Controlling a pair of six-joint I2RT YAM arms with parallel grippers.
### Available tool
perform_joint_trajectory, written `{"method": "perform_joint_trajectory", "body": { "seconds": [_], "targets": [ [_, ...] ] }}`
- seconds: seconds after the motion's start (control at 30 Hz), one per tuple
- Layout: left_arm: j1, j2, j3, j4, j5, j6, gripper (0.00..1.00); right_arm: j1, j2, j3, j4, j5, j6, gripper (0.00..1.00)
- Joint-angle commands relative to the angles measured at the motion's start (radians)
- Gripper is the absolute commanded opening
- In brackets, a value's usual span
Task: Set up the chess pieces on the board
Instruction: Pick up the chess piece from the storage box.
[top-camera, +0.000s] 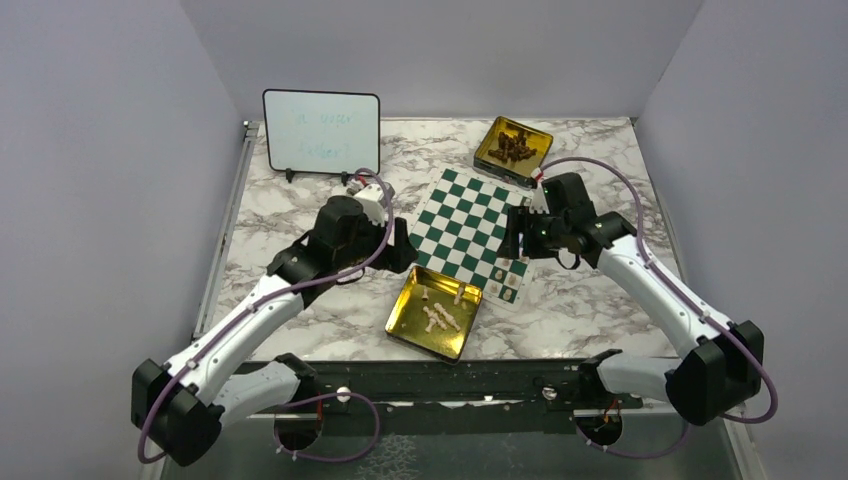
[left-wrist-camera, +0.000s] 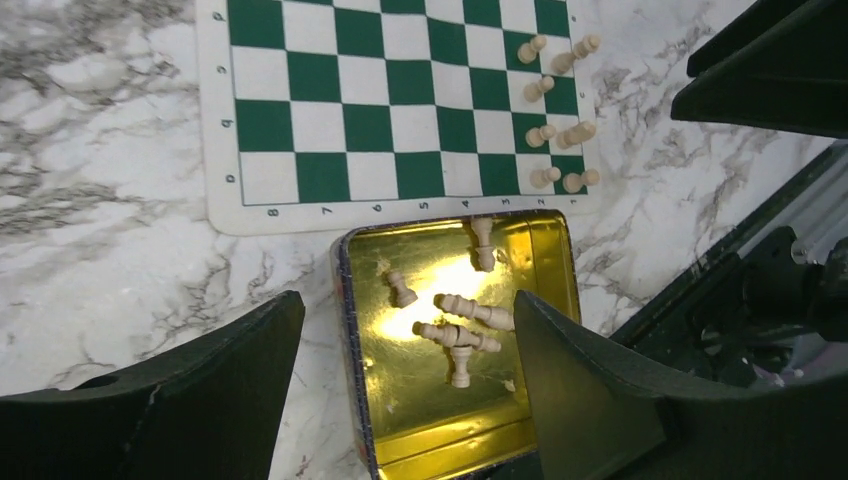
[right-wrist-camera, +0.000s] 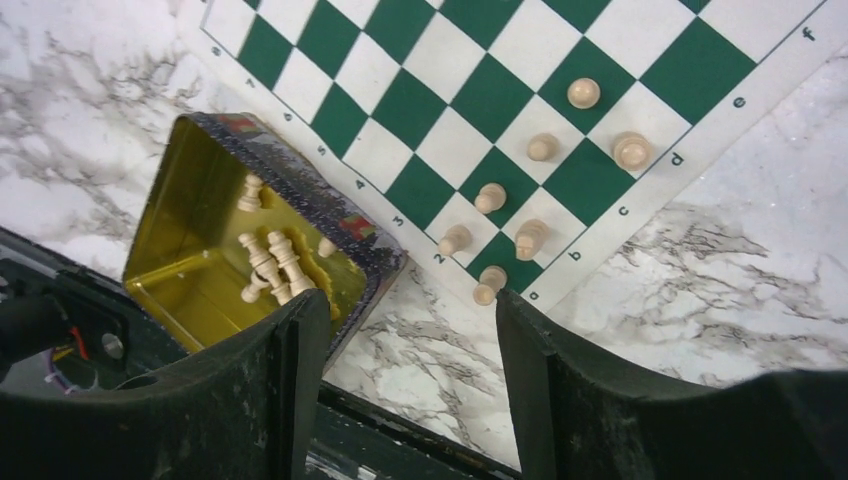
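The green and white board (top-camera: 462, 222) lies mid-table. Several cream chess pieces (top-camera: 509, 281) stand on its near right corner; they also show in the left wrist view (left-wrist-camera: 558, 132) and the right wrist view (right-wrist-camera: 530, 238). More cream pieces (left-wrist-camera: 468, 312) lie loose in an open gold tin (top-camera: 410, 318) just in front of the board. My left gripper (left-wrist-camera: 410, 335) is open and empty, hovering over that tin (left-wrist-camera: 352, 350). My right gripper (right-wrist-camera: 410, 312) is open and empty above the bare marble beside the board's corner (right-wrist-camera: 480, 90), with the tin (right-wrist-camera: 170, 240) to its left.
A black-framed whiteboard (top-camera: 321, 131) stands at the back left. A second gold tin (top-camera: 513, 148) with dark pieces sits at the back right. A black rail (top-camera: 450, 385) runs along the table's near edge. Grey walls close in on three sides.
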Motion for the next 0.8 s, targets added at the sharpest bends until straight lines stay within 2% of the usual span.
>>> {"method": "perform_joint_trajectory", "body": {
  "seconds": [0.0, 0.1, 0.2, 0.3, 0.37, 0.57, 0.77],
  "targets": [
    [-0.01, 0.118, 0.084, -0.106, 0.135, -0.091, 0.76, -0.005, -0.106, -0.051, 0.151, -0.07, 0.06, 0.68],
    [-0.059, 0.167, 0.106, -0.12, 0.076, -0.122, 0.74, -0.005, -0.167, -0.087, 0.19, -0.062, 0.089, 0.68],
    [-0.157, 0.221, 0.135, -0.141, -0.045, -0.16, 0.7, -0.005, -0.227, -0.128, 0.214, -0.054, 0.108, 0.68],
    [-0.225, 0.288, 0.171, -0.162, -0.134, -0.19, 0.57, -0.005, -0.283, -0.162, 0.23, -0.039, 0.119, 0.69],
    [-0.266, 0.326, 0.18, -0.163, -0.189, -0.202, 0.53, -0.005, -0.311, -0.168, 0.218, -0.022, 0.115, 0.69],
    [-0.307, 0.398, 0.172, -0.16, -0.29, -0.234, 0.47, -0.005, -0.374, -0.186, 0.176, 0.039, 0.12, 0.7],
    [-0.308, 0.429, 0.124, -0.093, -0.316, -0.231, 0.4, -0.005, -0.431, -0.197, 0.181, 0.046, 0.138, 0.71]
  ]
}}
